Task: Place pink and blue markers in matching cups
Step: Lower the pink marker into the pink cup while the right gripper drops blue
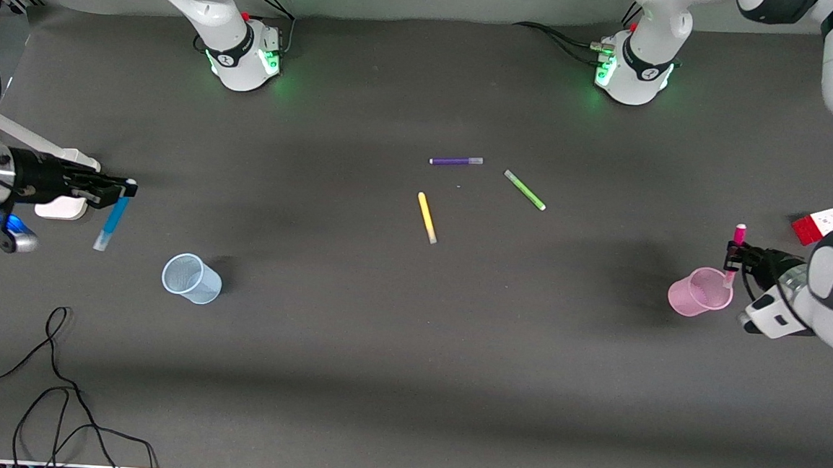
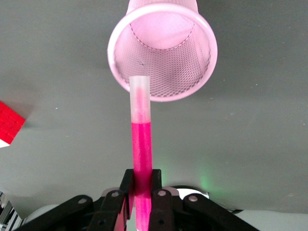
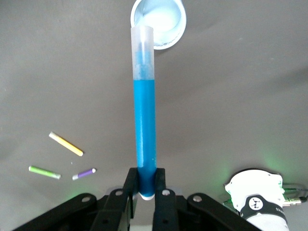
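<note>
The right gripper, black and two-fingered, hangs at the left edge of the front view, pinched on the top end of the slim bright blue felt marker, which slants down from the fingers with its pale translucent cap end lowest. In the right wrist view the same gripper clamps the marker's coloured end at the bottom centre of the frame, and the blue marker runs straight up the picture from it, its cap tip reaching the rim of the small pale blue translucent plastic cup at the top centre. In the front view that blue cup stands on the dark grey table in the lower left, below the marker's tip and apart from it. The left gripper sits at the right edge of the front view, closed on the slim hot pink felt marker, which stands nearly upright with its lower end over the rim of the small light pink translucent cup. In the left wrist view this gripper grips the pink marker at the bottom centre, and the marker's pale cap overlaps the rim of the pink cup at the top. Near the middle of the front view lie a purple pen, a green pen and a yellow pen.
</note>
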Available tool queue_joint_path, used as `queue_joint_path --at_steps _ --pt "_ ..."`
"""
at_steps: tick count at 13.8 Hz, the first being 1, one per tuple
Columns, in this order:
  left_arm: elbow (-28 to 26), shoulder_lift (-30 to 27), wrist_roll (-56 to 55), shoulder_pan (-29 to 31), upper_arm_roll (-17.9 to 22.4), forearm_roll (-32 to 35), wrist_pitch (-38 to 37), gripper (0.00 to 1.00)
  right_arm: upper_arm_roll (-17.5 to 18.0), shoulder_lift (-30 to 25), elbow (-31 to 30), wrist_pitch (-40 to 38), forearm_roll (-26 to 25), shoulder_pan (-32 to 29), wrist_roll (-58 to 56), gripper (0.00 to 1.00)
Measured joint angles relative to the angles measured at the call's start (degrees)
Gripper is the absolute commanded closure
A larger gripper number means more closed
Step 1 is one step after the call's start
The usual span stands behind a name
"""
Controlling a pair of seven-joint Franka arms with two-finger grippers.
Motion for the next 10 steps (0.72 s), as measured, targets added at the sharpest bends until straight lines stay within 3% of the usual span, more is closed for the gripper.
queue_joint_path --at_steps 2,6,9,10 --pt "0.5 1.4 0.0 -0.1 0.0 0.1 -0.1 1.0 2.5 3.5 -0.1 1.6 0.0 -2.2 -3.2 1.0" --pt "0.8 2.1 0.0 -0.1 -0.1 0.1 -0.2 1.0 3.0 10.3 -0.2 5.8 -0.1 -2.1 -6.8 1.0" --pt "0.9 2.2 0.0 -0.2 -0.2 0.1 -0.1 0.79 3.1 14.0 -0.2 7.9 -0.1 -2.1 -7.1 1.0" --pt "1.1 2.4 0.0 -0.2 -0.3 0.1 0.0 0.67 3.1 15.2 -0.2 8.0 -0.1 -2.2 -7.1 1.0"
